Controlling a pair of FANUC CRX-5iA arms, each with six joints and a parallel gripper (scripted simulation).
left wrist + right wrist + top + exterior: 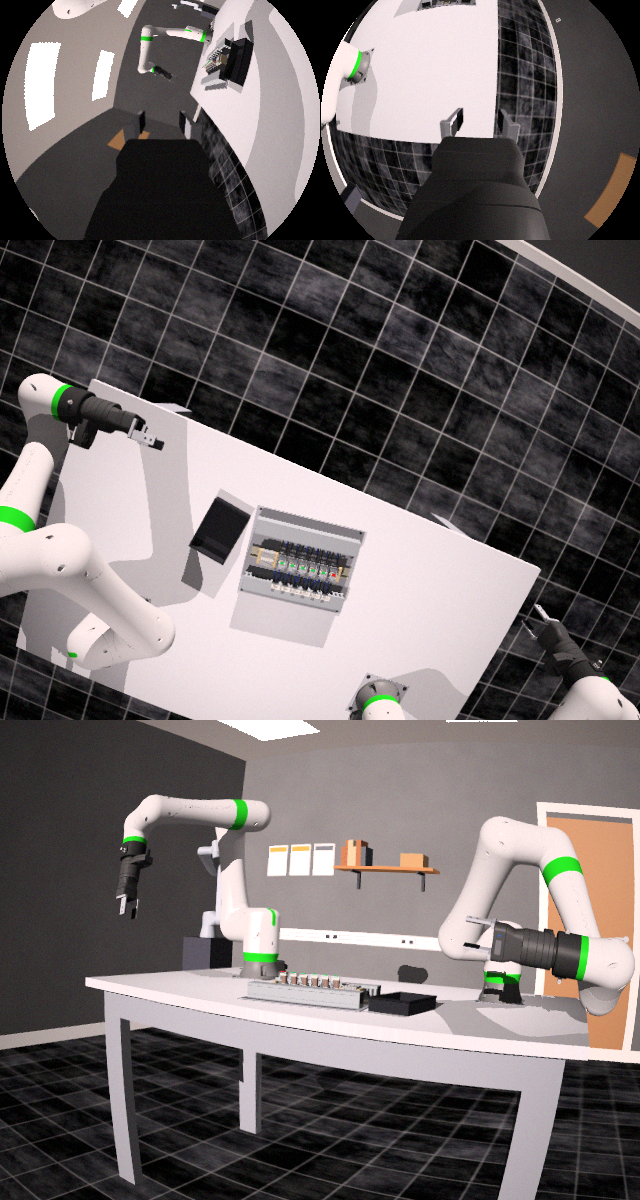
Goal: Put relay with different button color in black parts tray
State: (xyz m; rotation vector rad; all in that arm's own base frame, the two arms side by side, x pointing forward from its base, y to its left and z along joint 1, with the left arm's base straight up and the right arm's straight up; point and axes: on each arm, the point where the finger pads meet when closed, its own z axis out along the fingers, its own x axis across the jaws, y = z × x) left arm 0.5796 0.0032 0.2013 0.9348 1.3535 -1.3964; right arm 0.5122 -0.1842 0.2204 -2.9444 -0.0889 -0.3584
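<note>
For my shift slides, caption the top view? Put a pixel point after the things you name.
Red-buttoned relay (333,575) seated beside five green-buttoned ones; black parts tray (219,529) next to the relay panel (310,527).

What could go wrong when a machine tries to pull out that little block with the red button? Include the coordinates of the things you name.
The red-button relay (333,575) (282,976) stands close beside a green-button one, so wide-open fingers might nudge that neighbor and leave it leaning. The panel (289,527) (305,994) isn't fixed down, so a hard pull could lift it off the table. The black tray (221,529) (402,1003) lies past the panel's opposite end, so the relay might be dropped while carried over the green-button row.
</note>
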